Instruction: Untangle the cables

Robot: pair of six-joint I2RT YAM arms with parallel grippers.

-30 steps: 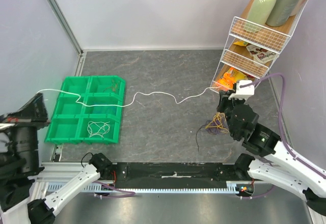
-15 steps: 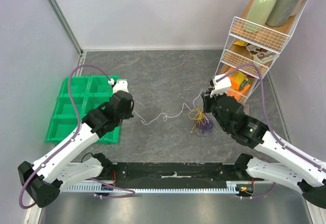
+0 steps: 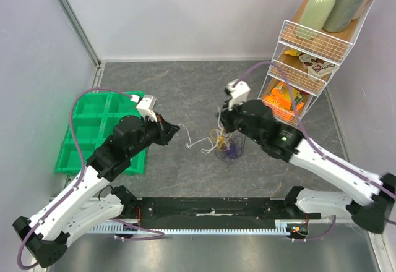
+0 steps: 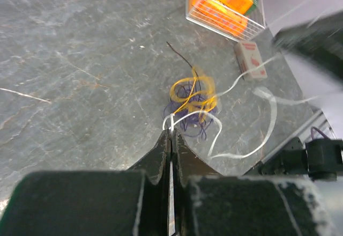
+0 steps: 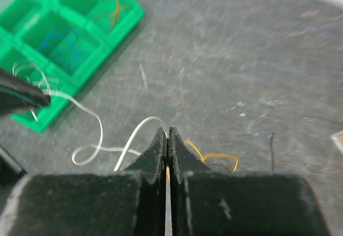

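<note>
The cables (image 3: 226, 148) lie as a small yellow and purple tangle on the grey table, seen closer in the left wrist view (image 4: 193, 99). A white cable (image 3: 197, 142) runs slack between both grippers. My left gripper (image 3: 177, 127) is shut on one end of the white cable (image 4: 268, 118), its tips (image 4: 171, 133) well above the table, left of the tangle. My right gripper (image 3: 223, 128) hangs over the tangle and is shut (image 5: 168, 131) on the white cable (image 5: 128, 139). A yellow cable (image 5: 214, 155) curls just beyond it. A thin black wire (image 4: 179, 56) lies past the tangle.
A green compartment tray (image 3: 62, 161) sits at the left, partly under my left arm, with thin wires in some cells (image 5: 64, 37). A white wire rack (image 3: 297, 68) with snack packs and bottles (image 3: 334, 3) stands at the right. A small box (image 4: 249, 59) lies near the rack.
Both arms swung in toward the table's middle. The left gripper came from the far left past the tray. The white cable now spans a shorter gap, and the tangle shifted left.
</note>
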